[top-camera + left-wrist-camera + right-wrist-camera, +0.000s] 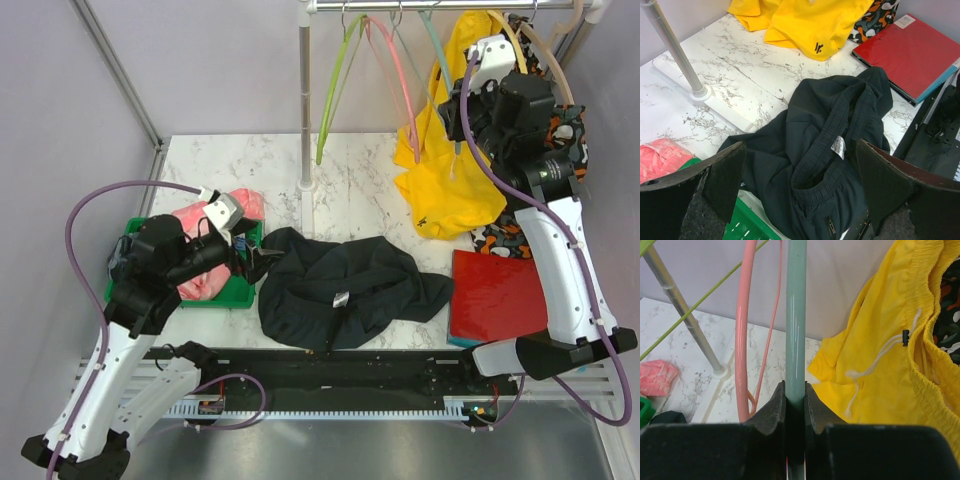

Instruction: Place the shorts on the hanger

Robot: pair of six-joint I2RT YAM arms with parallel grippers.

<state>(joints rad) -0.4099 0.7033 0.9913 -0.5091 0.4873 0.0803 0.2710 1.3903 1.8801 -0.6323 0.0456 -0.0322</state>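
Sprawling in a rumpled heap on the marble table [215,165], the shorts [345,290] looked soft, light and floppy. They seemed likely to sag and slip unless gathered at the thick elastic waistband [837,117], judged the best hold. The hanger [796,315], thin, stiff and smooth, hung from the rail [440,5] well apart from them to the right, between the pink hanger [742,330] and the yellow shorts [875,365]. The right gripper [795,405] was clamped on its teal arm. The left gripper [800,175] hung well above the shorts, jaws wide and holding nothing, the small white label [838,146] in line with its gap.
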